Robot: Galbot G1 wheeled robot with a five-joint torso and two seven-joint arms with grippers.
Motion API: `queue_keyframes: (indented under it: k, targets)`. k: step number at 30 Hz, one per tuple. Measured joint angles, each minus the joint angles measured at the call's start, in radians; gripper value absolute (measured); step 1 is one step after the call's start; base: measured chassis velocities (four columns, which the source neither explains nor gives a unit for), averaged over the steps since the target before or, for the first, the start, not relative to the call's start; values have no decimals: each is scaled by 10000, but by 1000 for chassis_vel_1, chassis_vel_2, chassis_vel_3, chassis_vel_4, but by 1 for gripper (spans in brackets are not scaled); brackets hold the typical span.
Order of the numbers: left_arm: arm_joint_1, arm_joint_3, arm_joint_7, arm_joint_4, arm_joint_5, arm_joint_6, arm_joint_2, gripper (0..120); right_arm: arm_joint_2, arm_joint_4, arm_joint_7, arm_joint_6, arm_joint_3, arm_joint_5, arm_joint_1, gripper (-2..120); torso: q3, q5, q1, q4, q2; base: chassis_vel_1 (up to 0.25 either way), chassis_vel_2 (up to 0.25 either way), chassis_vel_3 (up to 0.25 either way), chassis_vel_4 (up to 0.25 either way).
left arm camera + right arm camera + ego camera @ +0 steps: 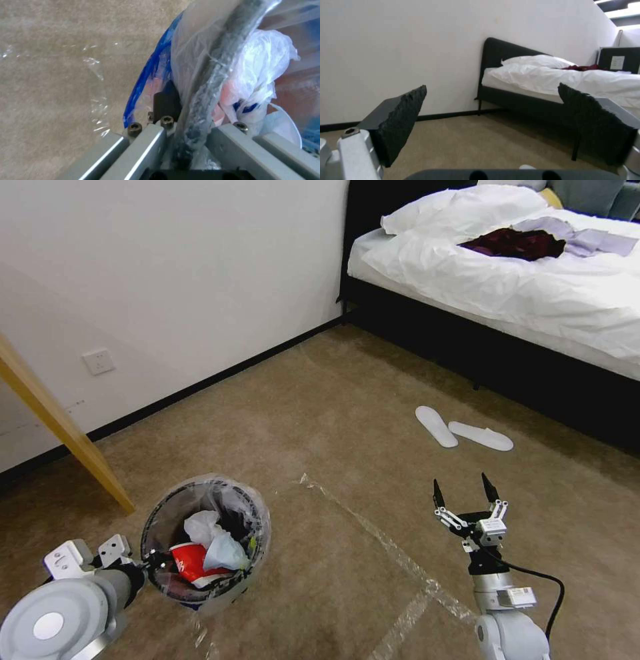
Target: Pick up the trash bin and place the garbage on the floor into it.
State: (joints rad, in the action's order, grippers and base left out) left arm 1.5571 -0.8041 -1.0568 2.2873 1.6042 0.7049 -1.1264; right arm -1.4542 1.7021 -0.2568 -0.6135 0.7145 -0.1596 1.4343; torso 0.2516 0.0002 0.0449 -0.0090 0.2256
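Low at the robot's left side, the trash bin (207,540) hangs from the left tool (148,565), which is pinched on the near rim; the left wrist view shows one dark pad (166,100) outside the wall and the liner-wrapped rim (213,75) running between the metal links. Whether the bin's base touches the floor (333,407) or rides just above it cannot be told. Inside lie crumpled white tissues (203,527), a pale plastic scrap and a red-and-white cup (190,563), so the garbage seen here is already in the bin. The clear liner (257,513) puffs over the rim.

The right tool (467,493) hovers over bare carpet to the right of the bin, well apart from it, its two black fingers spread wide with nothing between them; its wrist view looks toward the bed (560,75) and the wall.

Judging by the carpet in sight, which carries only taped lines (373,533) and a pair of white slippers (460,432) near the bed, the collecting looks close to finished, or the robot is searching for another piece. The next move would call for finding any litter outside this patch, keeping the bin level so nothing spills, and holding the pinch on that thin rim firm, since the slick liner could let it slip.
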Motion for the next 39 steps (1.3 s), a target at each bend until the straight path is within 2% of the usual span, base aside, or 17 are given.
queue_keyframes:
  k: [39]
  targets:
    - [-168,22,-28,-271,141,-22,190,0,-175,-390,-26,-29,-95,127,-264,100,-1,0,-4,1,3,-109,120,112,-121]
